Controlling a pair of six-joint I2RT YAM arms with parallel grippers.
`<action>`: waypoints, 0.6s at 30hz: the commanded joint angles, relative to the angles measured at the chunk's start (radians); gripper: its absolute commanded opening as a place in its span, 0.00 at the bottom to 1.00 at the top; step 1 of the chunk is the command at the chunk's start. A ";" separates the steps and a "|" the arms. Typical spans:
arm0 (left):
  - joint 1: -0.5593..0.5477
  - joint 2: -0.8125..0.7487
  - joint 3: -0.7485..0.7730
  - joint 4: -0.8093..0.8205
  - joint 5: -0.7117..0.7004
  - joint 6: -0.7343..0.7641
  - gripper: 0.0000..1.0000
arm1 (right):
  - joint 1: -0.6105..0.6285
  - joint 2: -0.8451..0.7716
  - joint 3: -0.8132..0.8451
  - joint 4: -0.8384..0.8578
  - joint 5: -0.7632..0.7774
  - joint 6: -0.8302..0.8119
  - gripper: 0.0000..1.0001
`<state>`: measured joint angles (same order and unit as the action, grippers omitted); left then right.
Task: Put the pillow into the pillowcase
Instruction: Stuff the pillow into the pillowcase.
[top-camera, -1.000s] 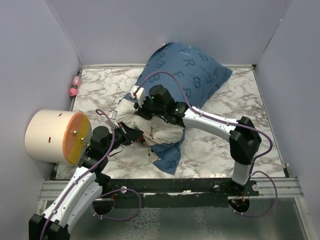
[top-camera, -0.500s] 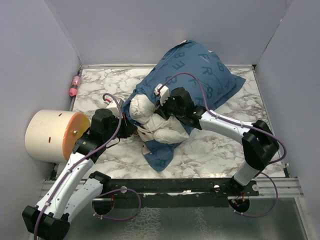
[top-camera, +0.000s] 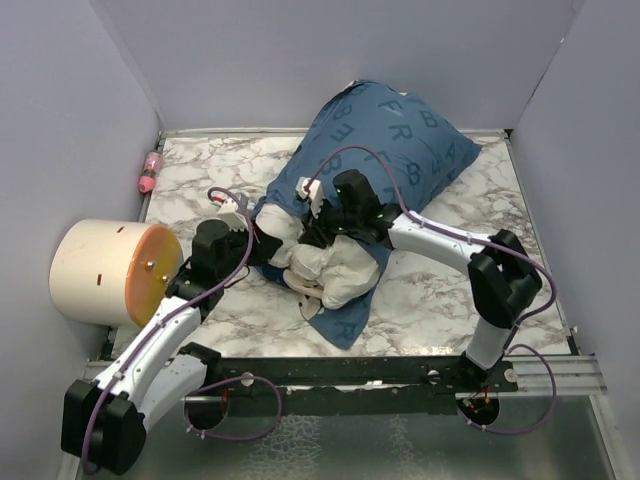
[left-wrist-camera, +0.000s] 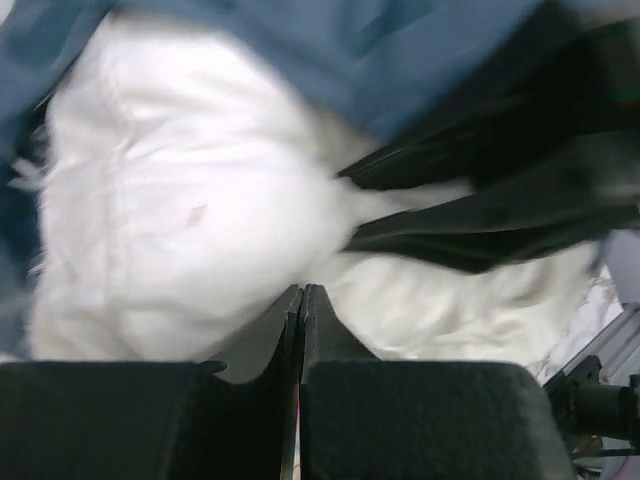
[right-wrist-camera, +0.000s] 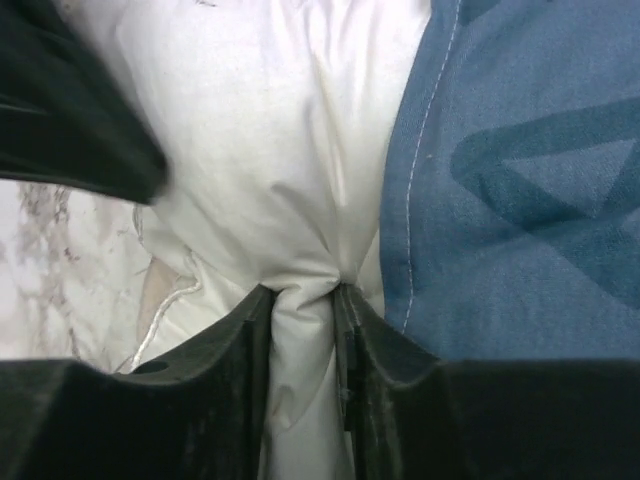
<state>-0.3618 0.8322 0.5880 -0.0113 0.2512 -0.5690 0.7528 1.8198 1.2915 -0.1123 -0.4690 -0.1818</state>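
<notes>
Pillow (top-camera: 338, 275), one, sits half inside the one pillowcase (top-camera: 390, 130). Its long axis runs from the bare white end at the grippers away to the far right. Right gripper (right-wrist-camera: 305, 295) pinches a fold of that end beside the case hem. Left gripper (left-wrist-camera: 301, 292), fingers pressed together, butts the same end from the opposite side.

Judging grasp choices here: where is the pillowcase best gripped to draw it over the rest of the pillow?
Probably by its loose flap, which sticks out flat on the near side from under the pillow's bare end. Come in low from that near side: the edge there is free and thin, while the rest of the pillowcase is stretched full over the pillow.
</notes>
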 joint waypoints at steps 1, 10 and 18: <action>0.032 -0.024 -0.071 0.135 0.028 -0.037 0.00 | -0.016 -0.072 -0.077 -0.238 0.036 -0.027 0.36; 0.044 -0.146 -0.033 -0.143 0.214 -0.145 0.15 | -0.018 -0.138 -0.019 -0.230 0.089 -0.003 0.48; 0.025 -0.274 -0.256 -0.066 0.272 -0.361 0.41 | -0.018 -0.079 0.021 -0.239 0.096 0.014 0.48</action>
<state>-0.3244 0.6106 0.4049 -0.0925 0.4667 -0.8047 0.7506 1.6989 1.3037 -0.2802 -0.4423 -0.1814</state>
